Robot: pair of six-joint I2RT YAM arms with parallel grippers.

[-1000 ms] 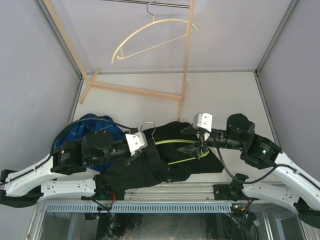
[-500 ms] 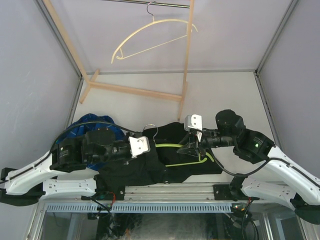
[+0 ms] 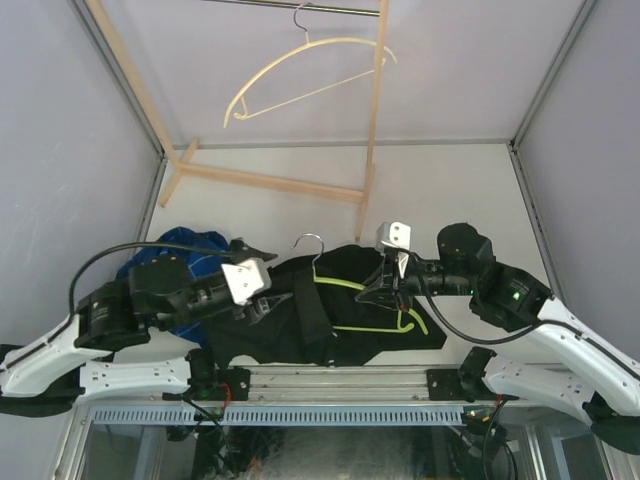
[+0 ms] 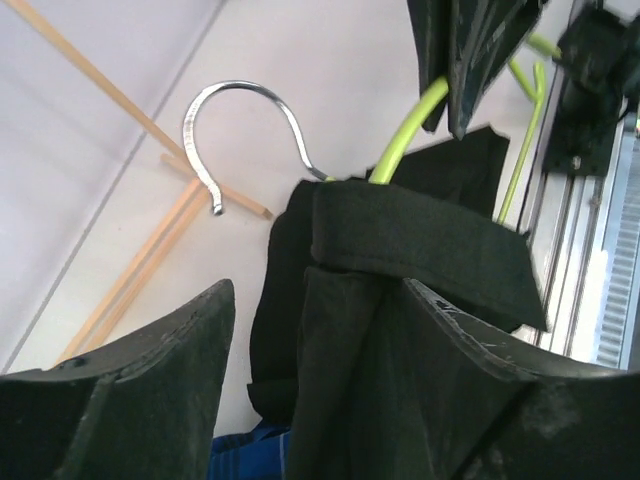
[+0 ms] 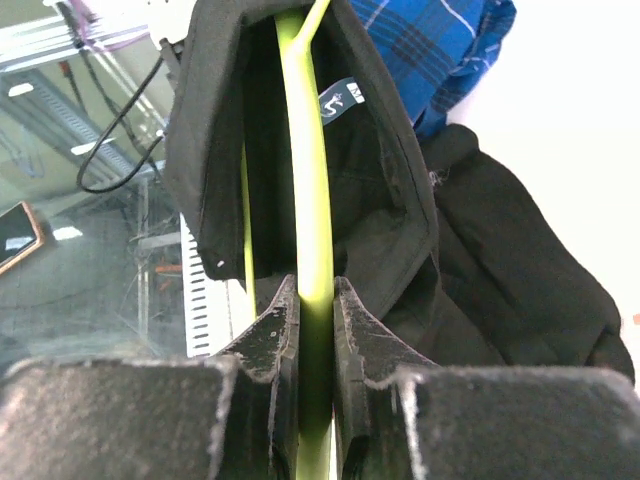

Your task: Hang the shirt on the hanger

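Note:
The black shirt (image 3: 300, 320) lies bunched along the near edge of the table, draped partly over the lime-green hanger (image 3: 342, 286). The hanger's metal hook (image 3: 311, 243) sticks out beyond the collar. My right gripper (image 3: 386, 288) is shut on the hanger's green arm (image 5: 312, 180), just short of the shirt's collar (image 5: 395, 170). My left gripper (image 3: 265, 280) stands open at the shirt's left side. In the left wrist view a fold of shirt (image 4: 400, 330) hangs loose between its spread fingers (image 4: 150, 390), nearer the right one. The hook (image 4: 240, 100) shows above.
A blue plaid shirt (image 3: 185, 248) is heaped behind my left arm. A cream hanger (image 3: 300, 68) hangs from a rail on the wooden rack (image 3: 270, 183) at the back. The metal rail (image 3: 330, 385) runs along the table's near edge.
My left gripper has opened, let go of the shirt and risen a little. My right gripper has closed on the hanger's arm. The hook now stands higher.

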